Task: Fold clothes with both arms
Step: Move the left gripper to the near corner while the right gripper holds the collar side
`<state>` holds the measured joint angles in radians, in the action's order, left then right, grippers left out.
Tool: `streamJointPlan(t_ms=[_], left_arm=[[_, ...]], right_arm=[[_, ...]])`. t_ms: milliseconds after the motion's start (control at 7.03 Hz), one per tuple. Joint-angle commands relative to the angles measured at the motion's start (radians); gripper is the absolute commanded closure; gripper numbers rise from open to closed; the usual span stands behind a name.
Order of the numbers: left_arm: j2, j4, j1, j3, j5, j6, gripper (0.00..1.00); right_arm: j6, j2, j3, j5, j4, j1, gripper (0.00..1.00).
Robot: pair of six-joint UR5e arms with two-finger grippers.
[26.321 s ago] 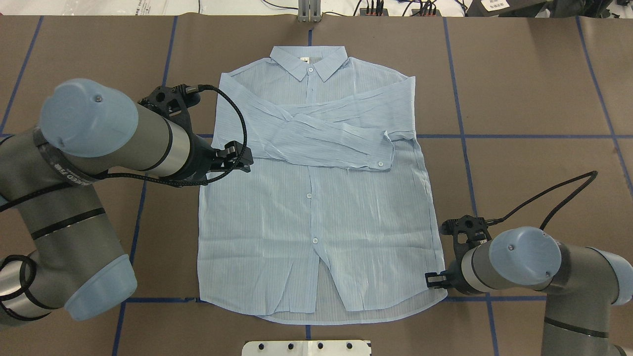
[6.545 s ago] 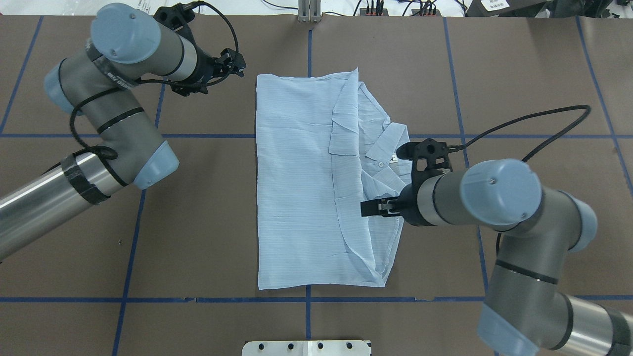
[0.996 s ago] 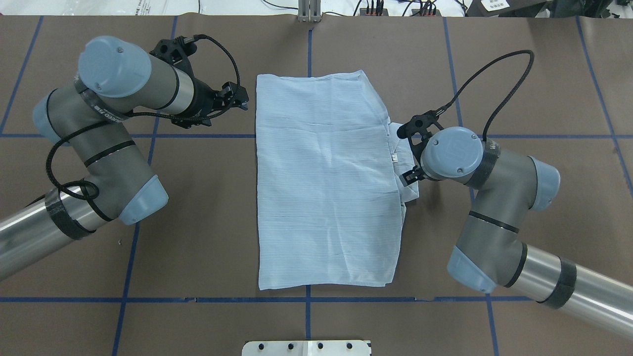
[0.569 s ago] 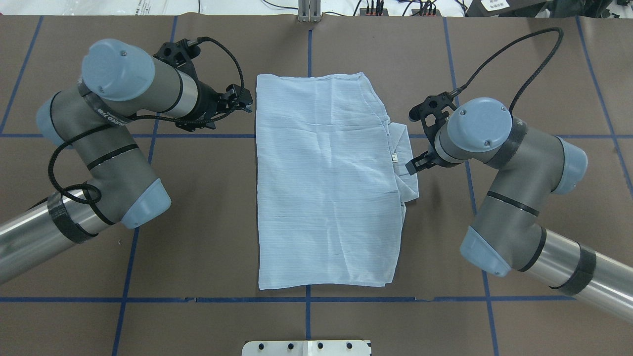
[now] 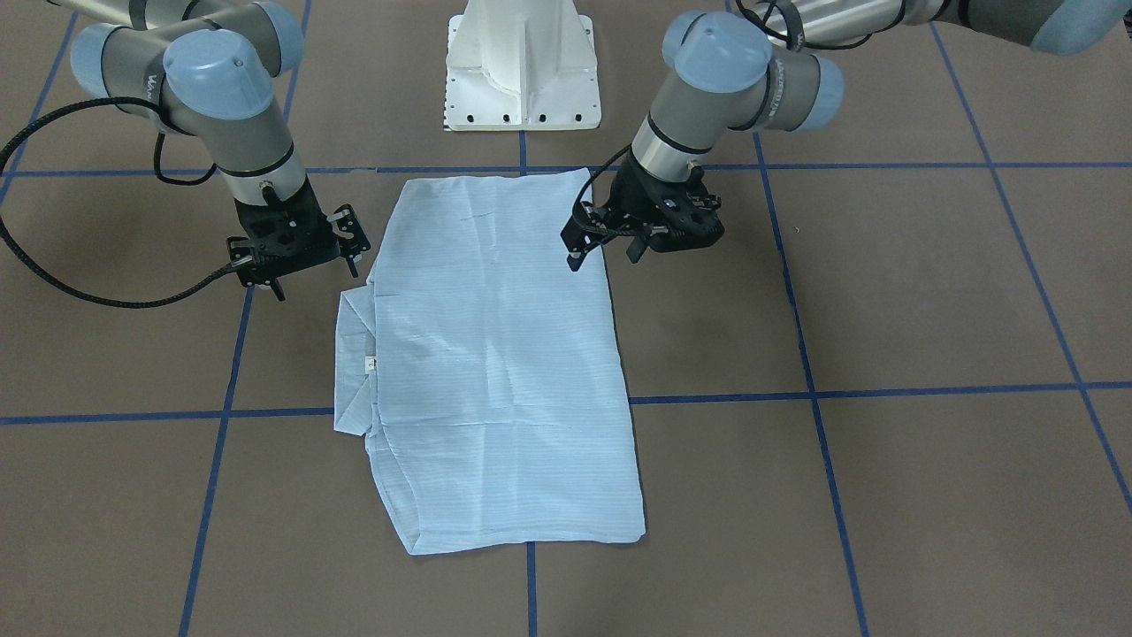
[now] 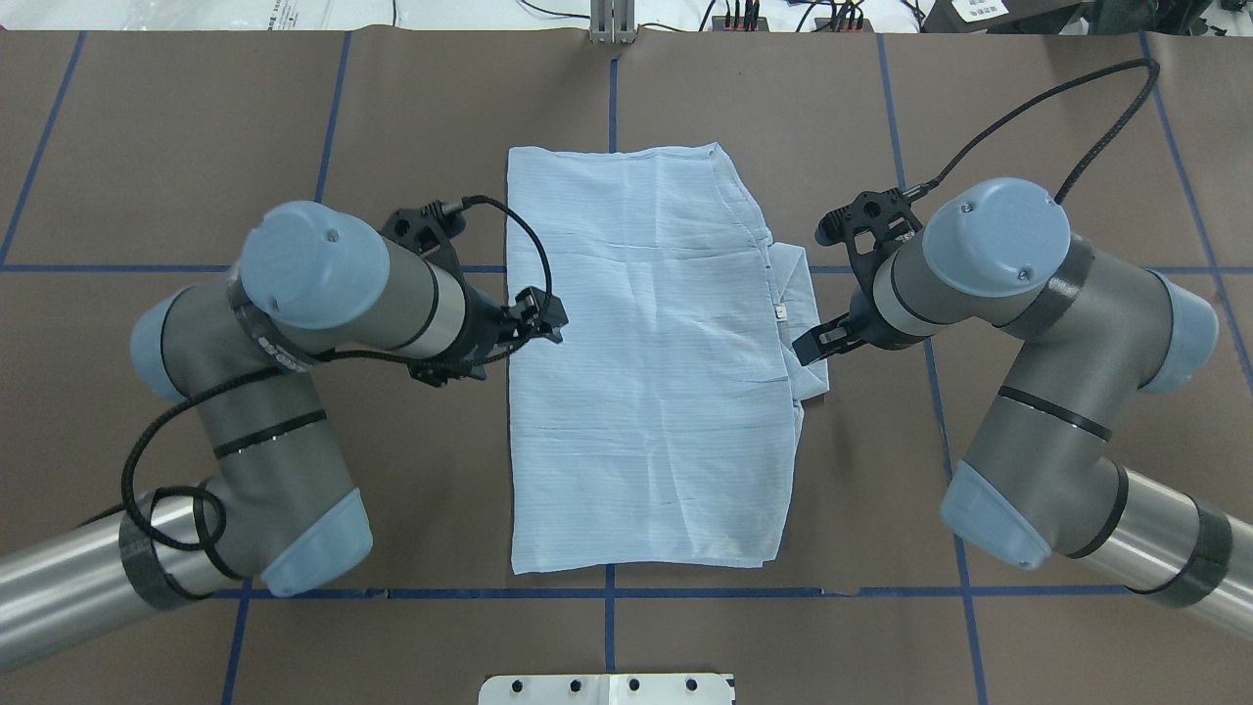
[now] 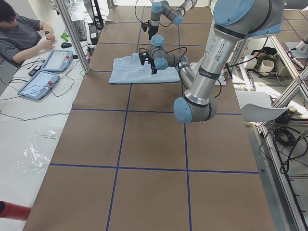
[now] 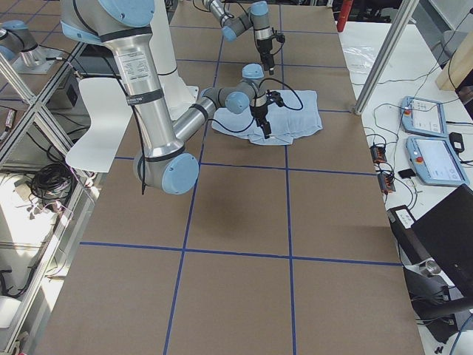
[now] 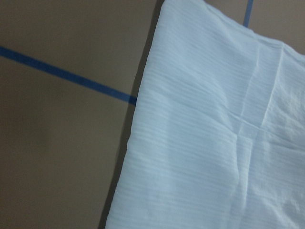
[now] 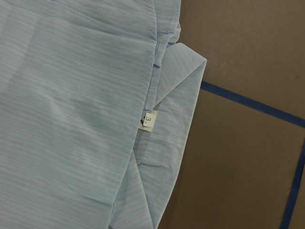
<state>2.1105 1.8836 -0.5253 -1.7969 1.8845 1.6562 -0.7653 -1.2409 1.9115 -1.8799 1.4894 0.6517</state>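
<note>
One white pedestal (image 5: 522, 71) near shirt (image 6: 646, 392) edge; blue tape grid (image 6: 98, 266) on brown table (image 6: 1028, 127). Left gripper (image 6: 550, 321) spread, empty, over left fold; right gripper (image 6: 814, 345) spread, empty, at protruding collar (image 6: 798, 294). Folded rectangle, mid-table, crinkled.

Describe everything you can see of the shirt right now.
The shirt is thin, light blue, finely striped fabric, folded into a rectangle lying flat on the brown table. Its collar, with a white size tag, pokes out on the robot's right side. The left gripper and right gripper hover open over its edges, holding nothing.
</note>
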Motion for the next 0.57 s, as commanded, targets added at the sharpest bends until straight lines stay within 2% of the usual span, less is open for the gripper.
streamJointPlan(t_ms=[0, 427], left_arm=[[-0.067, -0.032, 0.155, -0.068, -0.087, 0.089, 0.00], [-0.116, 0.035, 0.254, -0.065, -0.111, 0.143, 0.01]], right_arm=[[-0.119, -0.040, 0.066, -0.028, -0.005, -0.004, 0.00], [-0.150, -0.043, 0.090, -0.031, -0.006, -0.024, 0.00]])
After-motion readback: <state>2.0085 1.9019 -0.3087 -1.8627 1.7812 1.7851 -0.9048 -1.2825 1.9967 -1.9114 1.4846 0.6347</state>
